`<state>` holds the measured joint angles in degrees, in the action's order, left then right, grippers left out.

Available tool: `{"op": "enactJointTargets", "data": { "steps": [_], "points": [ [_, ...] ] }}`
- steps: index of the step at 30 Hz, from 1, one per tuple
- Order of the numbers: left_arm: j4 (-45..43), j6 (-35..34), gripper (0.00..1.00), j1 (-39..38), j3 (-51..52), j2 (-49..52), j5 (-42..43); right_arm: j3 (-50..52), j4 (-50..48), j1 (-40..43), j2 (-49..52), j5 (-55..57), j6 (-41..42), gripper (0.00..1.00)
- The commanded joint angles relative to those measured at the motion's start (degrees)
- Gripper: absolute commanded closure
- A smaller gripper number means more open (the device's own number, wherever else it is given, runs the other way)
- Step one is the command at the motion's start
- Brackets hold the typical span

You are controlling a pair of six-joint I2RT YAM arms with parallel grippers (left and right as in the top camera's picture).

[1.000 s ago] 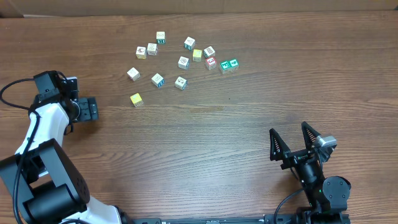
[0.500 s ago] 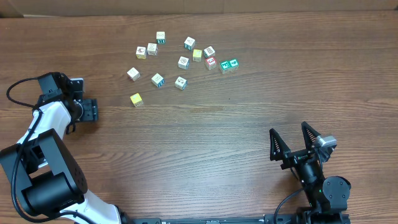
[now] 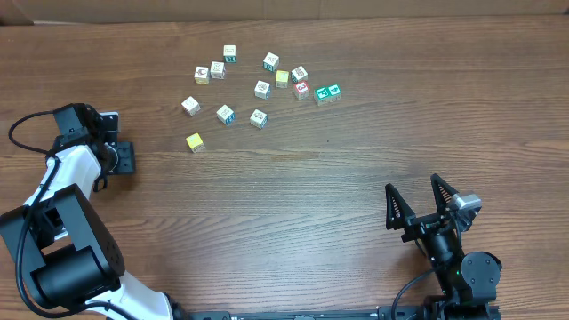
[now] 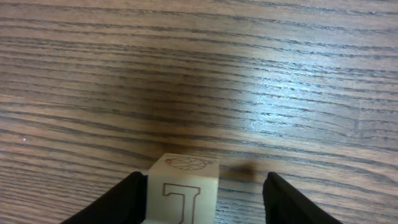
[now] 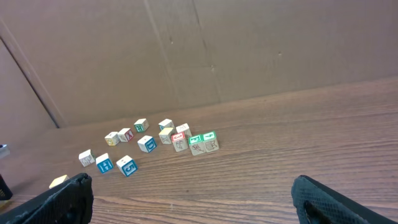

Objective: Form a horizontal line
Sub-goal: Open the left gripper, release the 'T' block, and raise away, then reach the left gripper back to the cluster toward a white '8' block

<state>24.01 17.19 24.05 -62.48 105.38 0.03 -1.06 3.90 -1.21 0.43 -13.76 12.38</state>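
Several small wooden picture cubes lie scattered at the back of the table; no straight row of four shows. Among them are a whitish cube (image 3: 262,89), a yellow cube (image 3: 195,142), two green cubes (image 3: 327,92) and a red cube (image 3: 301,90). My left gripper (image 3: 123,158) is at the far left, away from them. In the left wrist view its jaws (image 4: 205,183) are open around a whitish cube with a J (image 4: 183,186), which touches the left finger and stands apart from the right one. My right gripper (image 3: 420,203) is open and empty at the front right.
A brown cardboard wall (image 5: 205,50) stands behind the table. The scattered cubes show in the right wrist view, with the green pair (image 5: 203,142) nearest. A black cable (image 3: 22,129) loops beside the left arm.
The left arm has shifted a little, partly closing its gripper. The cubes and the right arm have not moved.
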Motion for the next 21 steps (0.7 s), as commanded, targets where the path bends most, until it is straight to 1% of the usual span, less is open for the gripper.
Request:
{"op": "enactJointTargets", "data": {
  "steps": [1,6,7,8,9,12,14,17,19,21],
  "points": [
    [-0.1,1.7,0.47,0.5,0.4,0.5,-0.7,0.6,-0.3,-0.2,-0.2,-0.2,-0.2,0.00],
    [-0.1,1.7,0.47,0.5,0.3,0.5,-1.9,0.6,-0.3,-0.2,-0.2,-0.2,-0.2,0.00],
    [-0.1,1.7,0.43,0.5,0.3,0.5,-2.0,0.6,-0.3,-0.2,-0.2,-0.2,-0.2,0.00],
    [-0.1,1.7,0.35,0.5,0.2,0.5,-2.2,0.6,-0.3,-0.2,-0.2,-0.2,-0.2,0.00],
    [0.0,1.7,0.30,0.5,-0.2,0.5,-2.5,0.6,-0.3,-0.2,-0.2,-0.2,-0.2,0.00],
    [1.6,1.7,0.25,0.5,-3.1,0.1,-5.3,0.6,-0.3,-0.2,-0.2,-0.2,-0.2,0.00],
    [4.5,1.7,0.22,0.4,-7.1,-0.7,-5.9,0.6,-0.3,-0.2,-0.2,-0.2,-0.2,0.00],
    [9.9,1.7,0.22,0.1,-14.8,-1.9,-3.1,0.6,-0.3,-0.2,-0.2,-0.2,-0.2,0.00],
    [13.6,1.8,0.20,-0.5,-20.9,-2.6,0.5,0.6,-0.3,-0.2,-0.2,-0.2,-0.2,0.00],
    [16.8,2.6,0.17,-1.7,-26.9,-3.2,5.8,0.6,-0.3,-0.2,-0.2,-0.2,-0.2,0.00]
  ]
}}
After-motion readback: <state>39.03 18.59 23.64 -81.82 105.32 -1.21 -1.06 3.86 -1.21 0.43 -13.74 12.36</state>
